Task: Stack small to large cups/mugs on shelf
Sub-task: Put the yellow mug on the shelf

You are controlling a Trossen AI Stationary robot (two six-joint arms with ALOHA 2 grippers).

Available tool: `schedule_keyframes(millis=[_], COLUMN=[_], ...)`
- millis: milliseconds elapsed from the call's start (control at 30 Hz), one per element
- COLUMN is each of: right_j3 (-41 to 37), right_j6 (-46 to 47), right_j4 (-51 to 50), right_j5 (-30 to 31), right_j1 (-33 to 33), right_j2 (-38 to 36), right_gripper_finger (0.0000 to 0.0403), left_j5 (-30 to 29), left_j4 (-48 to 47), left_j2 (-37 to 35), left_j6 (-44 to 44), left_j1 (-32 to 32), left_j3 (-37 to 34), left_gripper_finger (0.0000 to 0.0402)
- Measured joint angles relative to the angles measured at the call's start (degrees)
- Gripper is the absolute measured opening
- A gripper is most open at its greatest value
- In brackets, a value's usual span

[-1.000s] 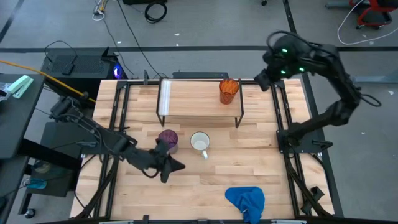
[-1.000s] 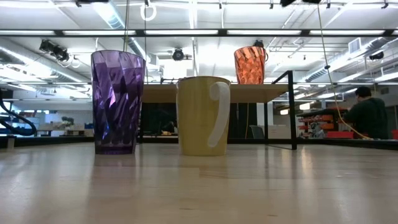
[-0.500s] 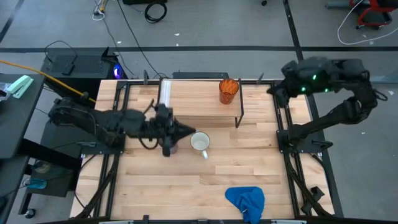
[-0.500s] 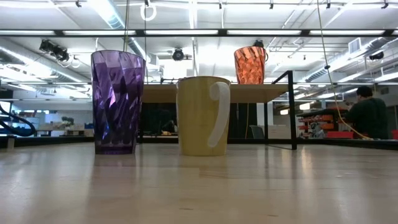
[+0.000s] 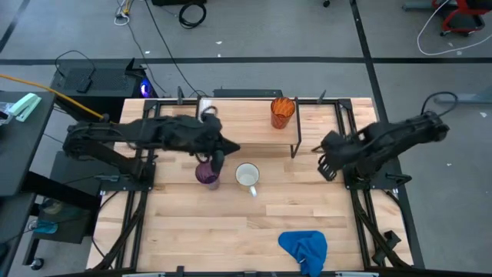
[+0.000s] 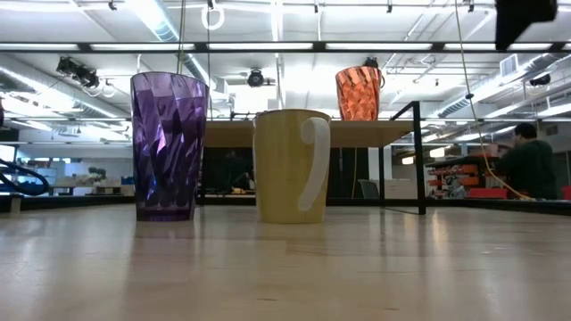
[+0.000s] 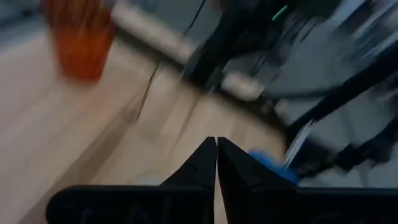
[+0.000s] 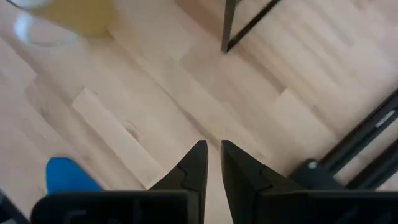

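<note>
Left gripper [image 5: 223, 148] is hovering above the tumbler [image 5: 206, 174], fingers pressed together, holding nothing: spread them before descending. Right gripper [image 5: 323, 158] is moving with a slight gap.

Faceted translucent purple tumbler [image 6: 169, 145], glossy mug [image 6: 292, 166], matt wooden table [image 6: 357, 267]

Left gripper [image 5: 227, 147]: arm stretched across the table's left half, fingers pressed together. Right gripper [image 5: 324, 165]: arm folded low at right, fingers nearly closed, a narrow gap.
</note>
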Motion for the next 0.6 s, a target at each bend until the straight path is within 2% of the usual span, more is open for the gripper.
schedule_keyframes(millis=[167,300,433,600], right_j3=[-8.35,-13.06,-15.03,-16.04], right_j6=[2.86,2.96,5.41,7.28], right_j4=[11.13,18.72,19.67,19.88], right_j5=[-0.01,-0.43,-0.71,-0.87], right_j1=[3.28,4.35,5.13,6.23], right_j2=[0.03,0.05,0.04,0.05], right_gripper_finger=[0.0052,0.0052,0.0052,0.0052], left_j5=[3.17,7.67,11.13,12.01], left_j4=[-7.4,-8.83,-9.45,-10.71], left_j2=[4.85,9.06,12.91,16.7], left_j6=[-0.34,-0.36,-0.38,-0.38], left_j1=[1.97,3.21,3.6,3.57], left_j3=[-0.04,-0.04,-0.04,-0.04], left_gripper_finger=[0.0017,0.0018,0.0022,0.002])
